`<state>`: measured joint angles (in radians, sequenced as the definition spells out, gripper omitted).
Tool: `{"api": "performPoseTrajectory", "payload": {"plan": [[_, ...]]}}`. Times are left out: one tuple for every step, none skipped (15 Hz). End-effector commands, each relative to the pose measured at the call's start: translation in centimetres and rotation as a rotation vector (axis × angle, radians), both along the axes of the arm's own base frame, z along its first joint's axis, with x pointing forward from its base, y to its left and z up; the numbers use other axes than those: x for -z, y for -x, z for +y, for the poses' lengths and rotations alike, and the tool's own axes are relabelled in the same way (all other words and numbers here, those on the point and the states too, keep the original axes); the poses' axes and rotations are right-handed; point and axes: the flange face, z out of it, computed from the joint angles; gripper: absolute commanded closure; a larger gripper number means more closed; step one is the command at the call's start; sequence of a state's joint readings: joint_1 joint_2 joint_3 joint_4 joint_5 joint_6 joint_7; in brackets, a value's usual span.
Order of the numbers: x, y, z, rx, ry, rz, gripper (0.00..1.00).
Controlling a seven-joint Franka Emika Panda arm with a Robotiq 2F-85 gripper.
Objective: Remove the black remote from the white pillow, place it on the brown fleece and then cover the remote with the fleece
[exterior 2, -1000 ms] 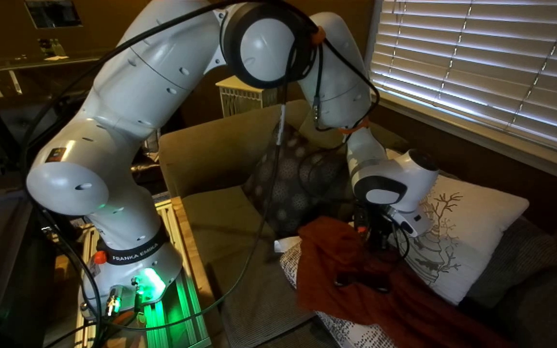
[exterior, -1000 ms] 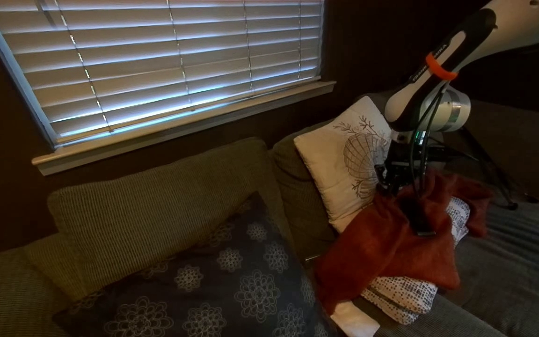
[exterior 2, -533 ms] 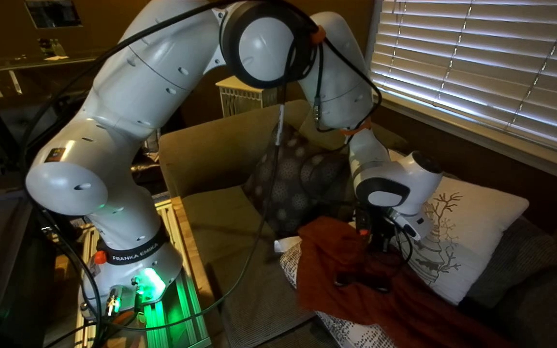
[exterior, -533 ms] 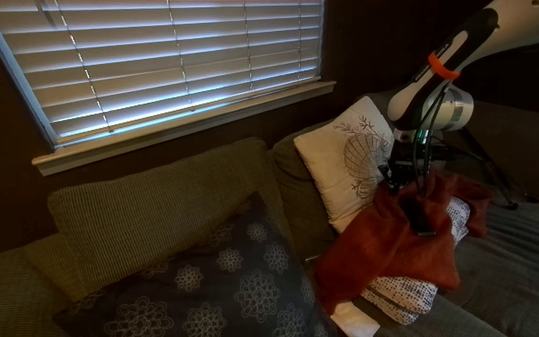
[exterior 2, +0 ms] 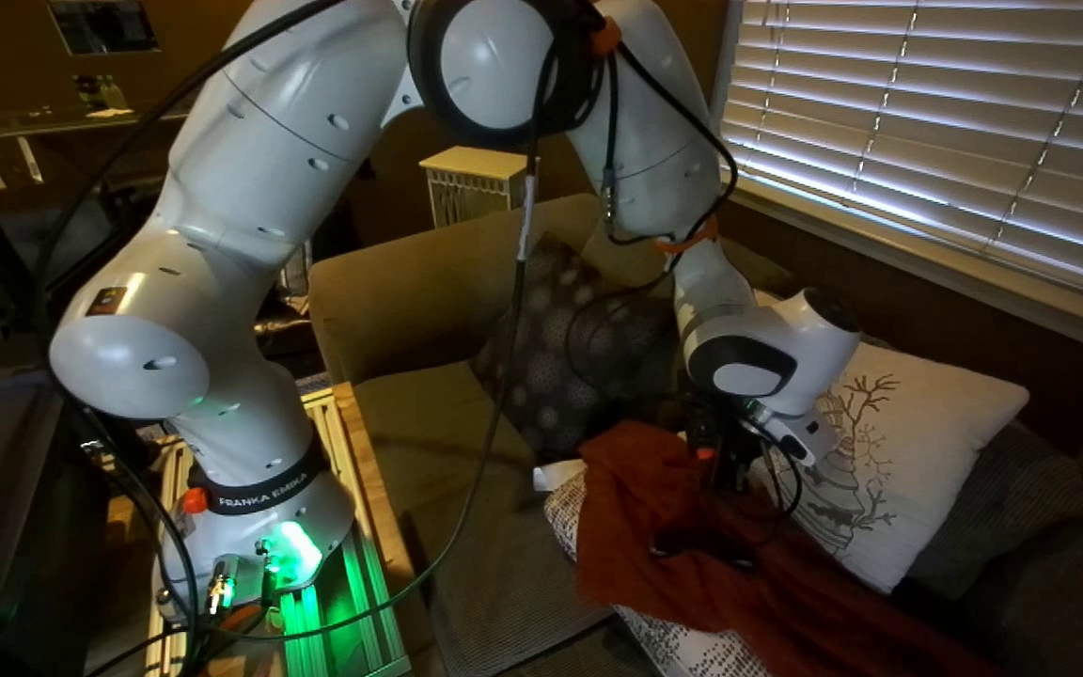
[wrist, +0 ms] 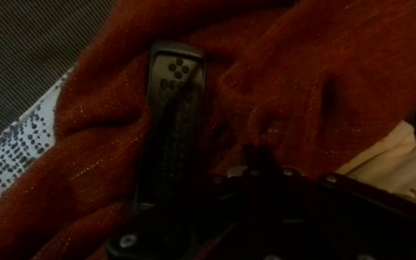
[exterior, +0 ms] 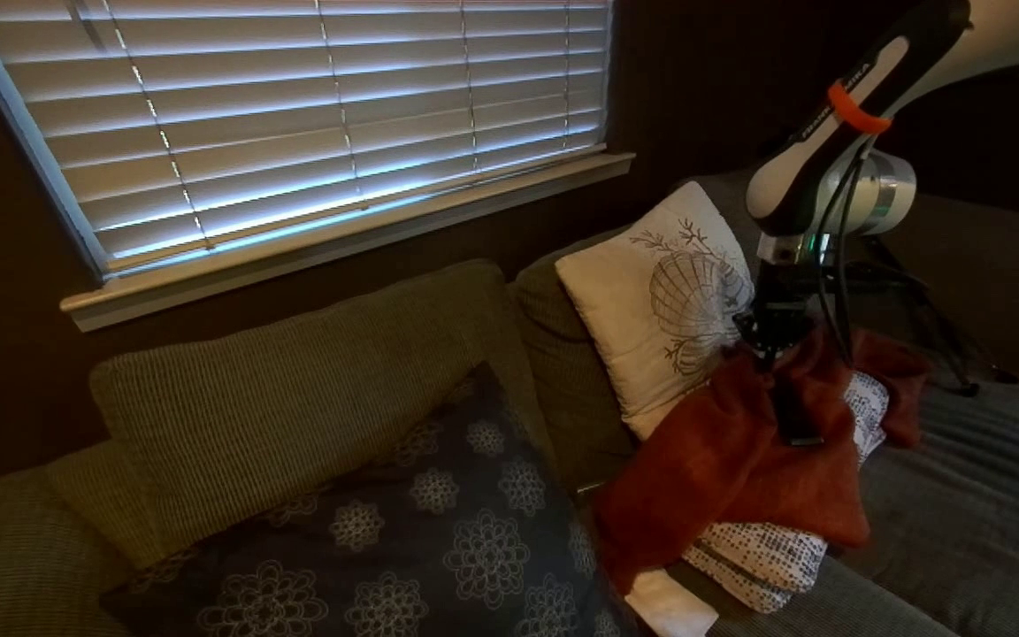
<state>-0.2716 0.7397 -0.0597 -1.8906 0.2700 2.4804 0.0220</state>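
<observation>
The black remote [exterior: 799, 423] lies on the rust-brown fleece [exterior: 695, 469]. It also shows in an exterior view [exterior 2: 706, 543] and in the wrist view [wrist: 173, 115], partly in shadow. A fleece fold borders one long side. The white pillow [exterior: 682, 292] with a shell print leans behind, also seen in an exterior view [exterior 2: 932, 442]. My gripper [exterior: 768, 361] points down at the fleece between the white pillow and the remote. In the wrist view its fingertips [wrist: 254, 147] are together, apparently pinching fleece to the right of the remote; the view is dark there.
A spotted pillow [exterior: 762, 557] lies under the fleece on the couch [exterior 2: 494, 564]. A dark flowered pillow [exterior: 434, 531] stands farther along the couch. A white cloth piece [exterior: 669, 606] sticks out by the fleece. Cables [exterior 2: 513, 310] hang from the arm.
My gripper has moved to the right in an exterior view, toward the remote. The fleece fold beside the remote has shifted with it and narrows the visible part of the remote.
</observation>
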Motion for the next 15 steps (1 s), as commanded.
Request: {"api": "performPoseTrajectory", "payload": {"plan": [[-0.9, 2.9, -0.2, -0.076, -0.007, 0.105, 0.99], [-0.8, 3.5, -0.5, -0.084, -0.010, 0.136, 0.99], [-0.6, 4.0, -1.0, -0.082, -0.010, 0.167, 0.99], [-0.5, 4.7, -1.5, -0.070, -0.009, 0.199, 0.99], [-0.5, 5.2, -2.0, -0.062, -0.008, 0.225, 0.99], [-0.3, 5.7, -2.5, -0.052, -0.010, 0.248, 0.99], [-0.1, 6.2, -3.1, -0.042, -0.012, 0.275, 0.99], [0.0, 6.6, -3.6, -0.035, -0.015, 0.296, 0.99], [0.1, 6.9, -4.0, -0.026, -0.016, 0.317, 0.99], [0.2, 7.2, -4.4, -0.020, -0.019, 0.337, 0.99], [0.2, 7.5, -4.7, -0.016, -0.021, 0.355, 0.99], [0.3, 7.8, -5.1, -0.003, -0.020, 0.378, 0.99], [0.4, 8.0, -5.3, 0.002, -0.024, 0.391, 0.99], [0.4, 8.0, -5.5, 0.004, -0.025, 0.401, 0.99], [0.4, 7.9, -5.7, 0.010, -0.023, 0.404, 0.99]]}}
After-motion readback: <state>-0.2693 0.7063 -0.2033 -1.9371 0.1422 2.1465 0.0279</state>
